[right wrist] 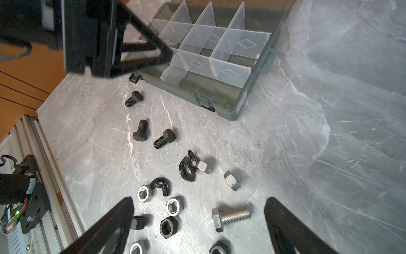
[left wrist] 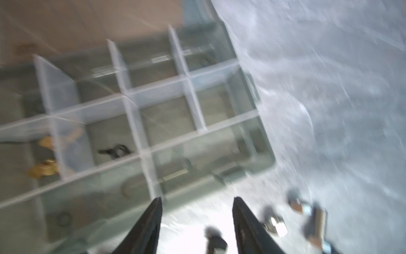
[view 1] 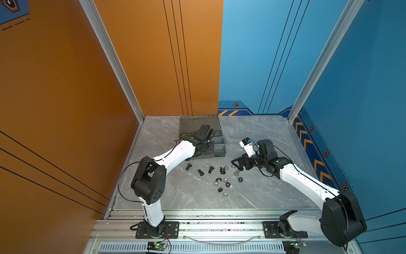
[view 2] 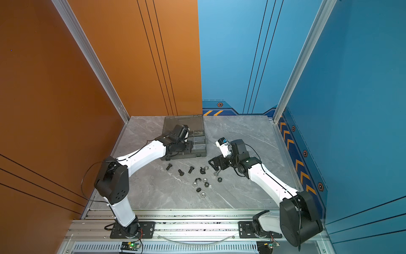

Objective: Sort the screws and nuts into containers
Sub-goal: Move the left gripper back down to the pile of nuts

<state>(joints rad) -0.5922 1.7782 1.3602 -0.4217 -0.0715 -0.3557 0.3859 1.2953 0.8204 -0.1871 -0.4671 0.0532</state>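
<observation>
**Top views.** Case [view 1: 219, 153] sits open at the far side of the table [view 1: 263, 193], lid laid flat behind it. Left gripper [view 1: 208, 147] is over the case's near compartments; its jaw gap can't be read here. Right gripper [view 1: 235, 166] is well above the loose hardware. Three black bolts [view 1: 201, 172] lie in a row in front of the case. Nuts [view 1: 224, 184] are scattered to their right. Silver bolt [view 1: 236, 173] is under the right gripper.

**Left wrist.** Blurred. Left gripper [left wrist: 197, 200] has its jaws partly apart, gripping nothing, at the case's edge. A black wing nut [left wrist: 115, 151] lies in one compartment, brass wing nuts [left wrist: 44, 169] in the next.

**Right wrist.** Right gripper [right wrist: 200, 200] has its jaws wide, holding nothing. The silver bolt [right wrist: 230, 216] lies on the table between the fingers [right wrist: 109, 226], with nuts [right wrist: 173, 205] beside it. The black bolts [right wrist: 140, 129] lie nearer the case [right wrist: 237, 103].
</observation>
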